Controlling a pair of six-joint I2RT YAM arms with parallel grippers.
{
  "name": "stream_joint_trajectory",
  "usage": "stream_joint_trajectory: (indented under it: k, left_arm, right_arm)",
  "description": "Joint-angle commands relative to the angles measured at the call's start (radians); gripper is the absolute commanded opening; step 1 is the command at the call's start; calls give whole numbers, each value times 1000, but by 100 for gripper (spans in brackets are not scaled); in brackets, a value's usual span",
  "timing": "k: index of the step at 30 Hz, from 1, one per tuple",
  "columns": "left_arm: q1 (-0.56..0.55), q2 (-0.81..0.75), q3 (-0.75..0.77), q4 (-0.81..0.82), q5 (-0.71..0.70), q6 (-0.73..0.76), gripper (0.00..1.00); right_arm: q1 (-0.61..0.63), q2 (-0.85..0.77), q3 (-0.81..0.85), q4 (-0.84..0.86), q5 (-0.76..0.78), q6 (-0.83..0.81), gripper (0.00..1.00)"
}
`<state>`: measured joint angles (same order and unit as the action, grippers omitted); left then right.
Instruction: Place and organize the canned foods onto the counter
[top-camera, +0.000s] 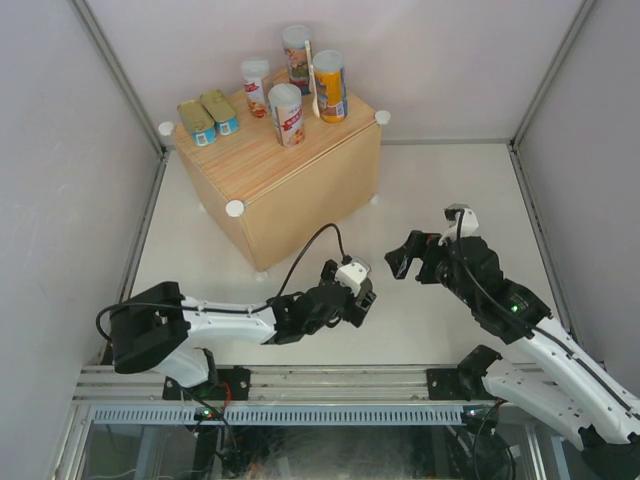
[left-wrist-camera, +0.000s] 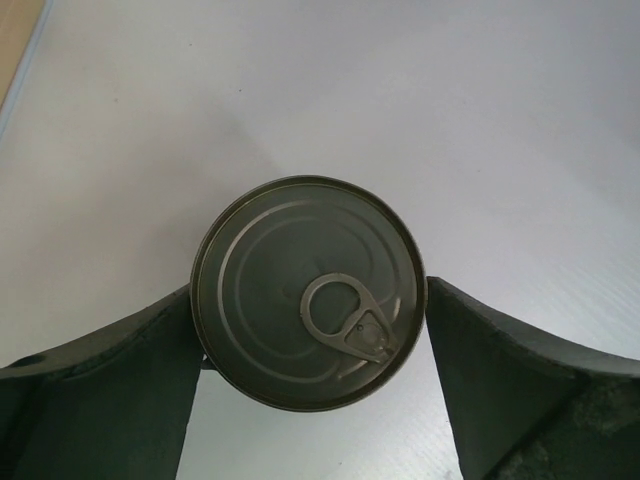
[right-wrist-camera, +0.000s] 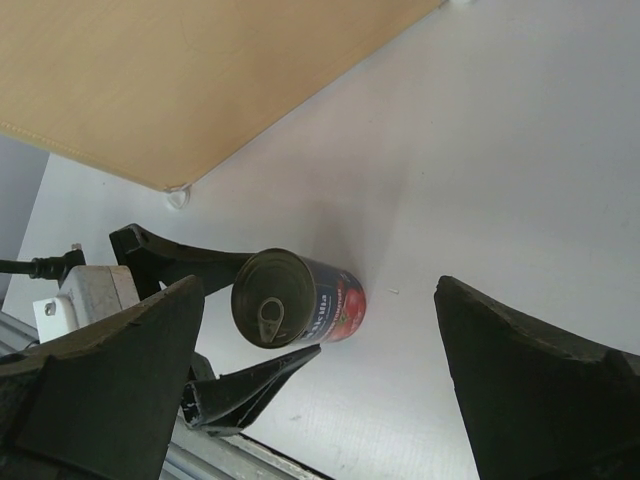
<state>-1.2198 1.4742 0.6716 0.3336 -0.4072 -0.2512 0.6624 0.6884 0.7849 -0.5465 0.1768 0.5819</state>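
**Last can in the left pincer, six already on the counter**

Nearest to us, the left pincer (left-wrist-camera: 310, 296) was closing on the dark can (left-wrist-camera: 290, 260). One finger was at each side of it, and its pull-ring lid faced straight up at the wrist camera. From the right wrist view, the can showed a dark label with a red picture, and it seemed to stand upright on the white tabletop (top-camera: 450, 190). We could not tell for certain whether its base touched.

Just to the right and a little farther off, the right pincer (top-camera: 403, 258) hung above the tabletop. Its fingers were spread wide and it held nothing.

Beyond both arms stood the counter (top-camera: 300, 195), a light-wood box with white knobs (top-camera: 235, 208) at its corners. On its top, at the left, we saw two flat tins (top-camera: 197, 122) lying side by side and touching. To their right stood four tall cans, all upright. Two were red-and-white cans (top-camera: 287, 114), one was an orange can (top-camera: 330, 86), and farthest back was a colourful-labelled can (top-camera: 297, 58).
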Motion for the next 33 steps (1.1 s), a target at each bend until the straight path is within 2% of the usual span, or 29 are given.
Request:
stream_joint_trajectory:
  k: [1,4,5,8,12,16,22,33]
  left_arm:
    - [11,30,15,77,8,20,82]
    - [12,51,26,85,8,24,56]
    - [12,56,29,86,8,24,51]
    - [12,59,25,100,5,20,42]
    - [12,46,22,106,9,21,17]
    - [8,-5,12,102,0,21,2]
    - [-17,-114,35,11,-42,32,0]
    - [-46,-358,168,-265,-162,30,0]
  right_arm:
    - [-3,-9,-14,32,2,-5,97]
    - [-4,-12,-22,33,2,-6,97]
    - [-4,-12,-25,33,3,-7,97]
    - [-4,-14,-29,30,3,-8,97]
    - [-4,-26,-36,25,5,-5,97]
    - [-4,-44,-38,11,18,-10,97]
    - [-7,-57,-39,-6,27,-9,97]
    - [-9,-81,-42,-13,23,-5,97]
